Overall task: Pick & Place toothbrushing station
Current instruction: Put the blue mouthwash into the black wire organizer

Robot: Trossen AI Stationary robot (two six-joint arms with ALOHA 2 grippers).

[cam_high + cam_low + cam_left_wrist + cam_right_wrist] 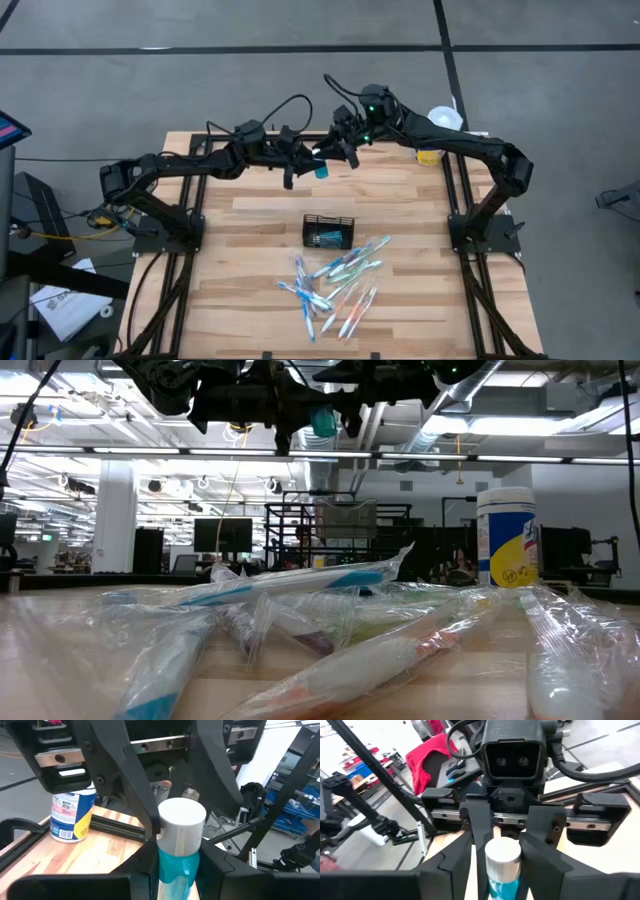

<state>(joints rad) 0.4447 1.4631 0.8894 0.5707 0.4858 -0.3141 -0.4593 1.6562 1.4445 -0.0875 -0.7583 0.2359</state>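
Left gripper (175, 870): fingers clamped on the body of a translucent teal tube with a white cylindrical cap (181, 827). It hangs in the air over the far middle of the table, cap pointing at the other arm.

Right gripper (500, 870): facing the left one head-on, its two dark fingers stand apart on either side of the tube's cap end. I cannot tell from either wrist view whether the pads touch it; I read no firm grip yet.

In the high view, both arms meet above the far edge of the light wooden plank table (250, 230), the tube (322, 168) between them.

The toothbrushing station, a small black wire-mesh rectangular caddy (329, 231), sits mid-table, nearer than the arms, something pale blue inside. Just nearer lies a loose heap of plastic-wrapped toothbrushes (335, 285). A white cylindrical tub with yellow-blue label (433, 150) stands at the far right edge.

Step, my reading: a mid-air handover of the tube, left to right. Next move calls for the right fingers closing before the left lets go, then carrying the tube down to a caddy compartment.
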